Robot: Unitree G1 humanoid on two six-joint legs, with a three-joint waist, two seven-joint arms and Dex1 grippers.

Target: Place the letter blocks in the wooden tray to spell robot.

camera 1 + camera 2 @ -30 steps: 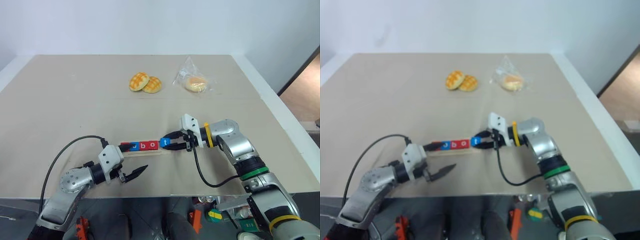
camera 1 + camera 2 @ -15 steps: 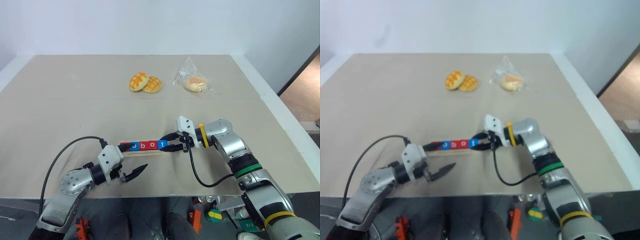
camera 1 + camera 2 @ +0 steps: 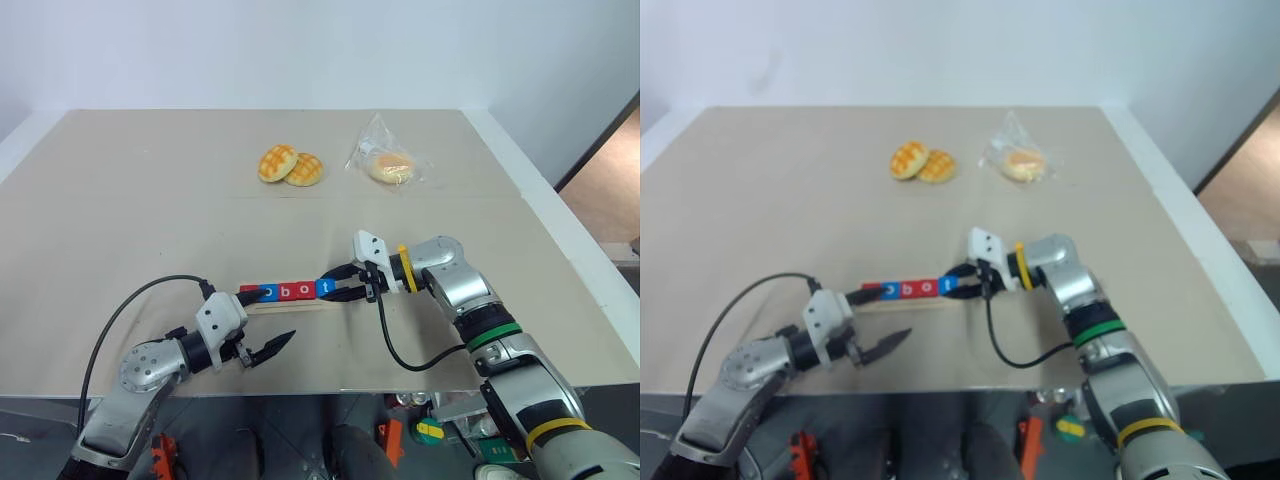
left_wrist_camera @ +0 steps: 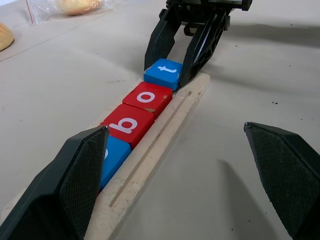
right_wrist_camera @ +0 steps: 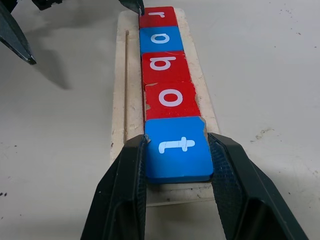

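Right gripper (image 5: pixel 176 165) squeezes the blue t block (image 5: pixel 177 148) mid-frame, so I can line it up last in the wooden tray (image 5: pixel 120 90); left gripper (image 4: pixel 190 175) waits open.

The long, narrow pale wooden tray (image 5: pixel 125 95) with a shallow groove and rounded ends lies flat on the beige table near its front edge. On it, five small flat square letter blocks (image 5: pixel 167 65) with white lowercase letters stand in one row, touching each other: red r (image 5: pixel 156 16), blue o (image 5: pixel 162 39), red b (image 5: pixel 166 65), red o (image 5: pixel 171 99) and blue t (image 5: pixel 176 148). The blue t sits at the tray's right end, just short of its edge.
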